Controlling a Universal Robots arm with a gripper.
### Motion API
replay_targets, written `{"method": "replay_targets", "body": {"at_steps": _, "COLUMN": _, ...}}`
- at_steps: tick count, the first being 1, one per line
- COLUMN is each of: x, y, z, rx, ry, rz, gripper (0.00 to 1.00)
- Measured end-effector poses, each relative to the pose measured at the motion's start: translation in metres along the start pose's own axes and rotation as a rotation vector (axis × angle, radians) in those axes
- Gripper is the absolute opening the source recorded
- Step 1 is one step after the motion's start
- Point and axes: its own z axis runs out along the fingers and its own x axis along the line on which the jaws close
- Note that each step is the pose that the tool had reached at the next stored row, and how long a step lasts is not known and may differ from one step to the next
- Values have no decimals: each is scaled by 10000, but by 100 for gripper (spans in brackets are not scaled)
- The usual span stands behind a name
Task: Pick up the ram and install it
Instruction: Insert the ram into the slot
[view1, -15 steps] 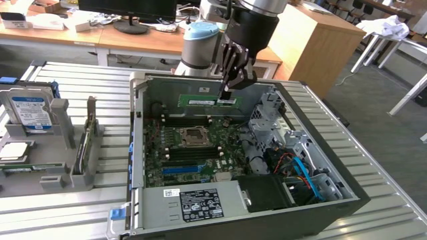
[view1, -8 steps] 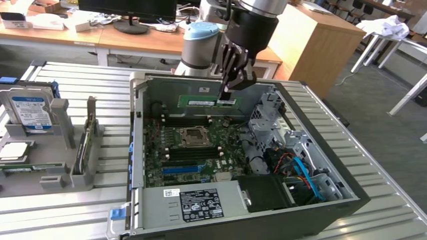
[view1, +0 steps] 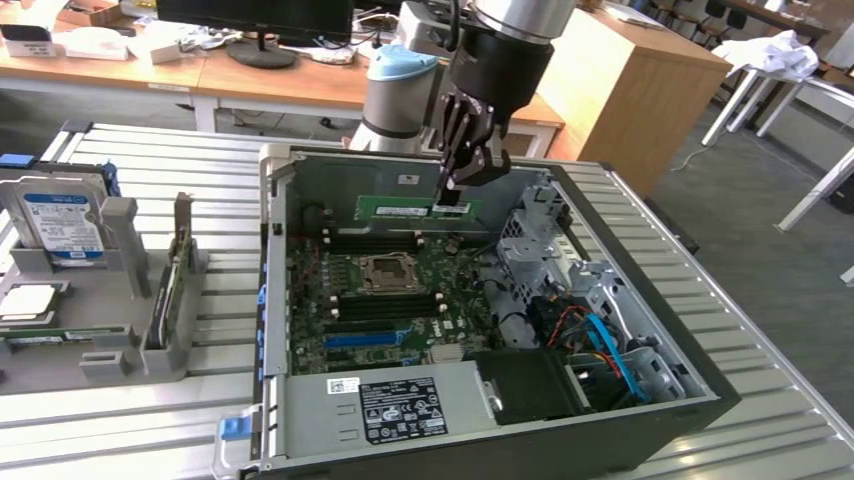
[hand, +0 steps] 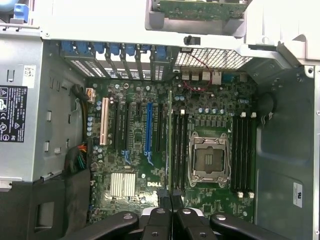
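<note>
The ram (view1: 394, 209) is a long green stick held level above the open computer case (view1: 274, 300), with my gripper (view1: 457, 200) shut on its end toward the exterior view's right. In the wrist view the ram (hand: 170, 140) appears edge-on as a thin line running out from my gripper (hand: 170, 200). It hangs over the motherboard (hand: 135, 130), in line with the black memory slots (hand: 179, 150) beside the processor socket (hand: 209, 159). A second bank of black slots (hand: 243, 152) lies on the socket's other side.
A grey fixture (view1: 120, 330) on the exterior view's left holds a blue-labelled hard drive (view1: 60, 225) and an upright card (view1: 167, 290). Inside the case sit the power supply (view1: 387, 405), a drive cage (view1: 534, 240) and blue cables (view1: 607, 345). Desks stand behind.
</note>
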Motion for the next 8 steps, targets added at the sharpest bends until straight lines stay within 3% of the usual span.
{"method": "replay_targets", "body": {"at_steps": 8, "x": 1, "y": -1, "z": 15, "rx": 0, "ry": 0, "rz": 0, "gripper": 12}}
